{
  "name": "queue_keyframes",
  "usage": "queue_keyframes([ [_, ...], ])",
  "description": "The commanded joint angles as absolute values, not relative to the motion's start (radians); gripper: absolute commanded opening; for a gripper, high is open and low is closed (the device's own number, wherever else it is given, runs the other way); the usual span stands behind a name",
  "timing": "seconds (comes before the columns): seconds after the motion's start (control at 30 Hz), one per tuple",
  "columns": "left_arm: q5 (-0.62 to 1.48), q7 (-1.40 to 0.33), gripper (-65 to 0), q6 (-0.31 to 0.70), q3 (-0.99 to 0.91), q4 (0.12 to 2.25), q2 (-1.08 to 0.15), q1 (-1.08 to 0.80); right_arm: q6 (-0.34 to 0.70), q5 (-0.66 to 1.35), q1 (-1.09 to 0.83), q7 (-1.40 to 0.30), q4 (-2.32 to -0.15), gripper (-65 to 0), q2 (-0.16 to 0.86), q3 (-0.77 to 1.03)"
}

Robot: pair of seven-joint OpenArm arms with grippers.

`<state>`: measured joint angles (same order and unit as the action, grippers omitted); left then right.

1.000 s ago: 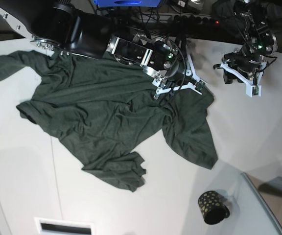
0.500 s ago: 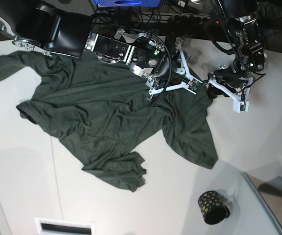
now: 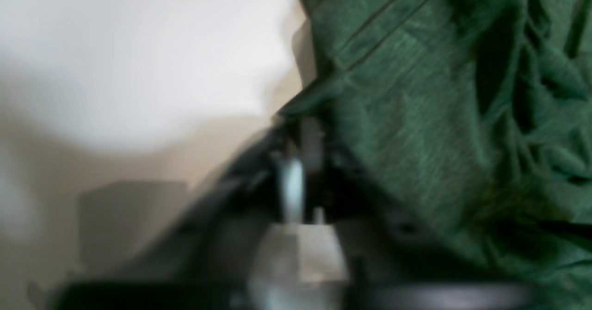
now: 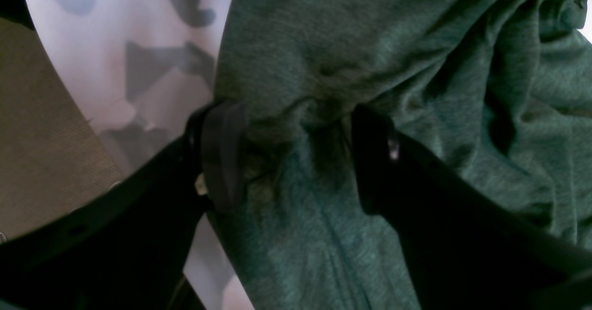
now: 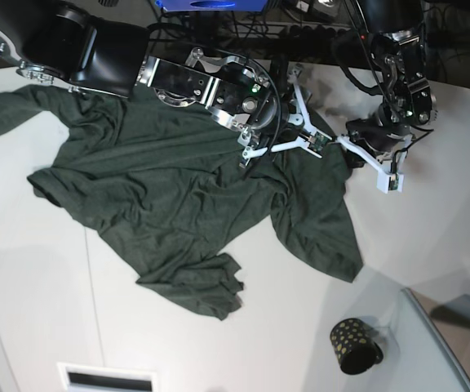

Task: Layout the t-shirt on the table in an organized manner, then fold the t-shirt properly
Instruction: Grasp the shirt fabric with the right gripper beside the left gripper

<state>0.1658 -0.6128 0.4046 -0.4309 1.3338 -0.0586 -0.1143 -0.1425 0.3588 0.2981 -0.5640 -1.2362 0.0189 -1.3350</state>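
Below the left gripper (image 5: 352,150), bare table (image 5: 431,229) lies open. Farther down stands a black cup (image 5: 354,345).

A robotics lab, judging by the power strip (image 5: 321,31) and tangled cables (image 5: 259,24) (behind the white table (image 5: 39,269)).

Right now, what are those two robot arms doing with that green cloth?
They are working on a dark green t-shirt that lies crumpled, not yet flat, on the white table. The left gripper has closed at the shirt's edge. The right gripper stands open astride a bunched ridge of fabric close by. A small black cup with gold dots sits apart, near the front. No fold has been made yet.
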Motion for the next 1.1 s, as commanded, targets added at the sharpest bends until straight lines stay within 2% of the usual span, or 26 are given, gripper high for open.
queue_keyframes([
  [0.0,0.18,-0.591,-65.0,0.409,-0.432,1.339,-0.067,-0.104,-0.151,0.357,0.314,-0.544,-1.254,-31.5,0.008,-1.328],
  [0.13,0.176,-0.601,-65.0,0.409,-0.43,1.369,-0.067,-0.117,-0.151,0.357,0.314,-0.544,-1.254,-31.5,0.008,-1.328],
  [0.43,0.174,-0.602,-65.0,0.409,-0.429,1.616,-0.045,-0.257,-0.151,0.357,0.314,-0.544,-1.254,-31.7,0.008,-1.3],
  [0.7,0.174,-0.596,-65.0,0.357,-0.438,1.549,-0.051,-0.199,-0.151,0.358,0.3,-0.545,-1.256,-31.7,0.008,-1.265],
  [0.83,0.174,-0.595,-41.0,0.357,-0.432,1.488,-0.059,-0.143,-0.151,0.358,0.283,-0.545,-1.256,-31.7,0.008,-1.26],
  [0.9,0.174,-0.595,-37.2,0.357,-0.43,1.449,-0.061,-0.119,-0.151,0.358,0.282,-0.545,-1.256,-31.7,0.008,-1.264],
  [1.0,0.174,-0.595,-41.3,0.357,-0.43,1.383,-0.073,-0.088,-0.151,0.358,0.282,-0.545,-1.256,-31.7,0.01,-1.262],
  [1.07,0.174,-0.593,-47.4,0.358,-0.43,1.346,-0.073,-0.077,-0.151,0.358,0.28,-0.545,-1.256,-31.7,0.021,-1.259],
])
